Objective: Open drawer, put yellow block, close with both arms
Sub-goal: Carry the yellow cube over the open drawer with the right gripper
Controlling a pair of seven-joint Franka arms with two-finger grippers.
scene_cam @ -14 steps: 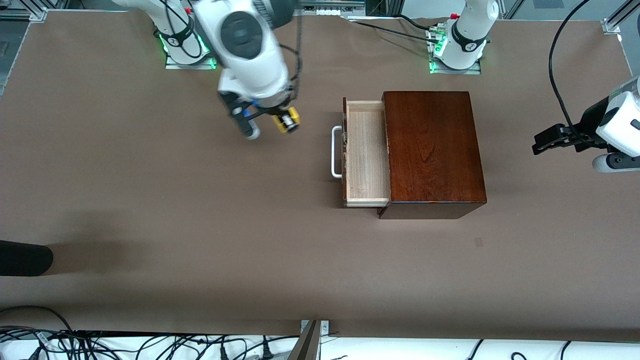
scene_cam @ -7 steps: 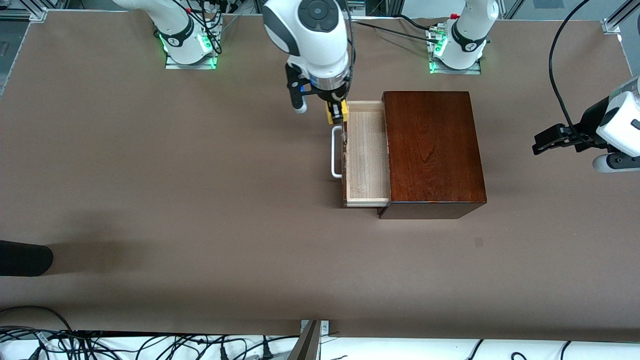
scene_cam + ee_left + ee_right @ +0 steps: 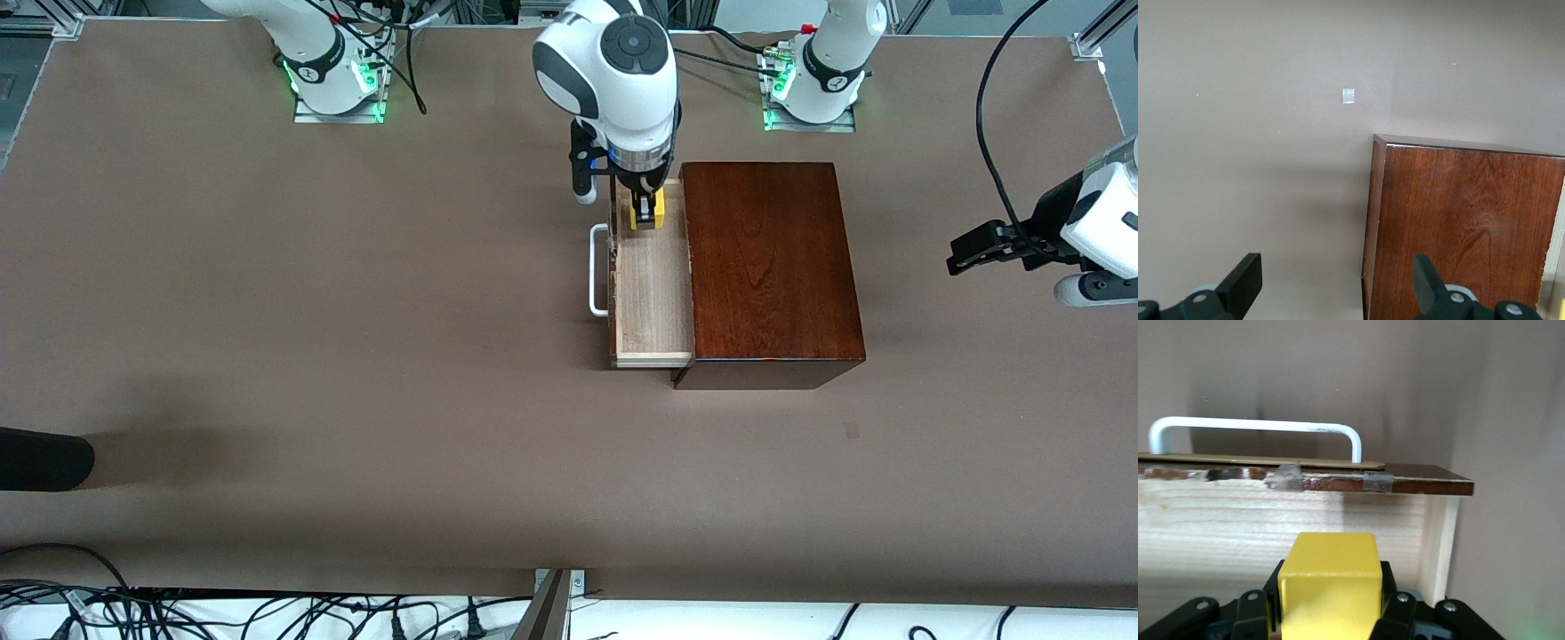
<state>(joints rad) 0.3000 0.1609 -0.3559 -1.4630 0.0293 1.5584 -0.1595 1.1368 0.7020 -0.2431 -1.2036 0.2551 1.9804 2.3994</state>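
The right gripper (image 3: pixel 642 212) hangs over the open drawer (image 3: pixel 653 293), above the end of the tray nearest the robots' bases, its jaws clamped shut on the yellow block (image 3: pixel 643 216). In the right wrist view the block (image 3: pixel 1330 583) sits square between the black fingers (image 3: pixel 1395 613), with pale wood directly below. Just ahead of the jaws runs the drawer's dark front edge, patched with scraps of grey tape (image 3: pixel 1288 479), and past it arches the white loop handle (image 3: pixel 1258 428). One pale side wall of the tray stands close beside the jaws, so the room there is narrow. Along the tray toward the front camera the bare wooden floor lies open, bounded by the front panel on one side and the mahogany box (image 3: pixel 769 267) on the other.

The left gripper (image 3: pixel 969 252) waits in the air over the brown table (image 3: pixel 267 311), off the left arm's end of the box and well apart from it, jaws spread wide and holding nothing. In the left wrist view its two dark fingertips (image 3: pixel 1245 280) frame a corner of the box (image 3: pixel 1458 227), and a small pale patch (image 3: pixel 1348 95) marks the tabletop ahead of the jaws.

The table covering is matte and plain; the box is glossy, with visible grain and crisp edges. The tray is unfinished light wood. The block is a smooth bright cube. A dark rounded object (image 3: pixel 40 458) rests at the table's edge toward the right arm's end, far from either jaw.
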